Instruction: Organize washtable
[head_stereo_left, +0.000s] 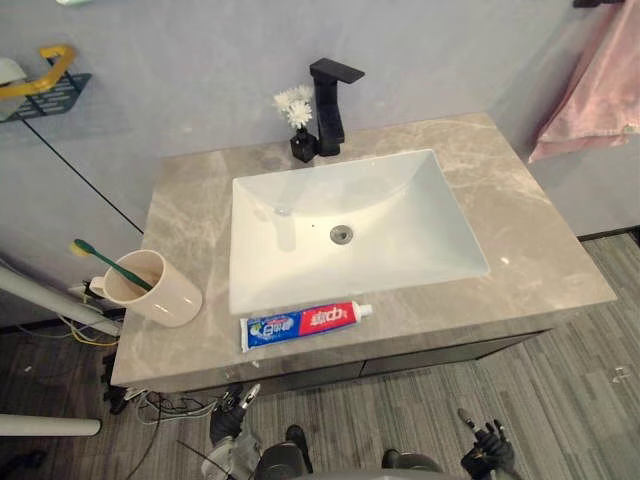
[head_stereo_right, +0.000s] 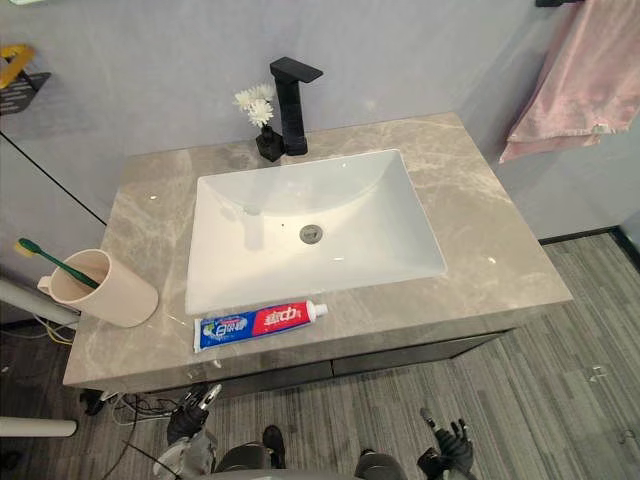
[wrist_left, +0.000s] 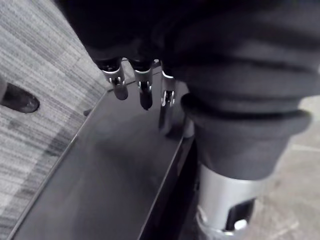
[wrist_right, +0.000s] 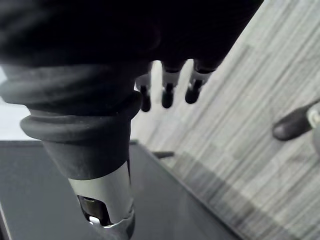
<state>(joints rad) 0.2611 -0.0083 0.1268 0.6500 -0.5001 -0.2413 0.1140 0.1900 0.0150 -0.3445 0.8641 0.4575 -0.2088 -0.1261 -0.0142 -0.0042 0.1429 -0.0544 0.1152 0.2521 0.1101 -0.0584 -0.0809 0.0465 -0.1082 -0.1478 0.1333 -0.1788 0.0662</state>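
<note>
A beige cup (head_stereo_left: 160, 290) stands at the front left of the marble washtable (head_stereo_left: 520, 230), with a green toothbrush (head_stereo_left: 105, 260) leaning out of it. A blue and red toothpaste tube (head_stereo_left: 300, 323) lies flat along the front edge, below the white sink (head_stereo_left: 350, 225). My left hand (head_stereo_left: 232, 412) hangs low in front of the table's left part, fingers relaxed and holding nothing. My right hand (head_stereo_left: 488, 446) hangs low at the lower right, fingers loosely spread, also empty. Both hands are well below the countertop.
A black faucet (head_stereo_left: 328, 100) and a small black vase with white flowers (head_stereo_left: 299, 120) stand behind the sink. A pink towel (head_stereo_left: 600, 80) hangs on the right wall. A wall shelf with a yellow rail (head_stereo_left: 45, 80) is at the upper left. Dark cabinet fronts run below the counter.
</note>
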